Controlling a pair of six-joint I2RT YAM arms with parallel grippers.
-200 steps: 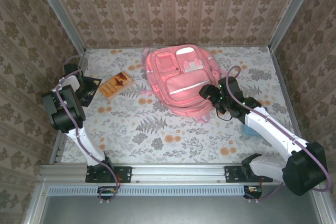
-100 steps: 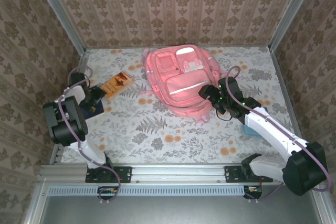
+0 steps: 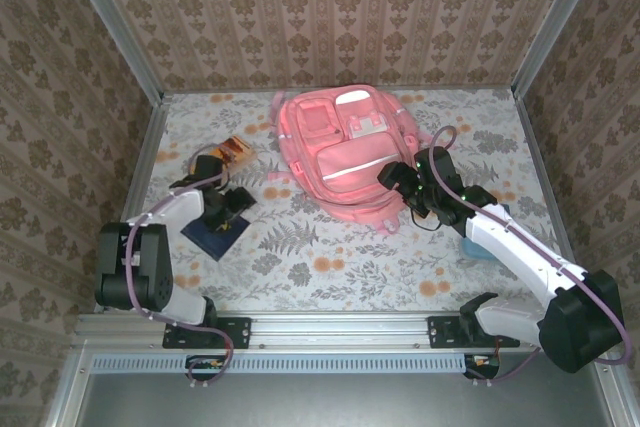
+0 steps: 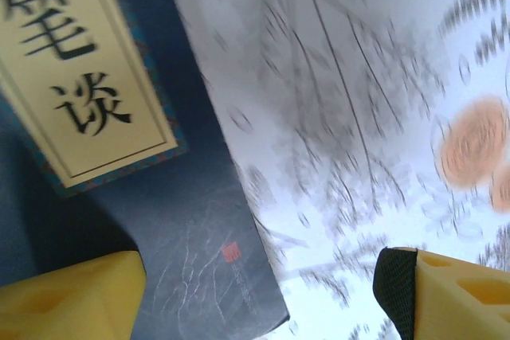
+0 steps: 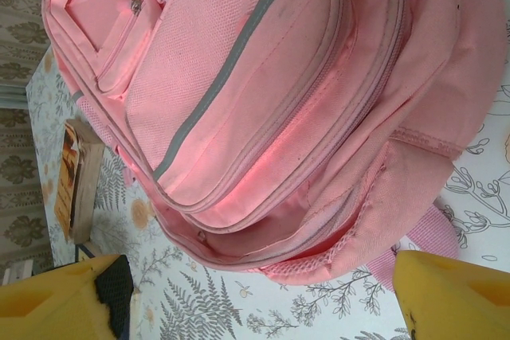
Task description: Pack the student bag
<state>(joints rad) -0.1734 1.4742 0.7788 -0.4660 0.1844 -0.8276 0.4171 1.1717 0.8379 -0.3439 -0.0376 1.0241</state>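
Lying L of bag (image 3: 345,152): navy bk (image 3: 213,236), orange bk (image 3: 236,151).

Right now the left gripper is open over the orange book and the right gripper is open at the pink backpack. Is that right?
Not quite. The left gripper is open over the dark blue book, as the left wrist view shows; the orange book lies farther back. The right gripper is open at the pink backpack.

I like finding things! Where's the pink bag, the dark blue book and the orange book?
pink bag (image 3: 350,175), top view, on its big front pocket.
dark blue book (image 4: 191,260), left wrist view, on its bare lower cover.
orange book (image 3: 236,151), top view, on its cover.
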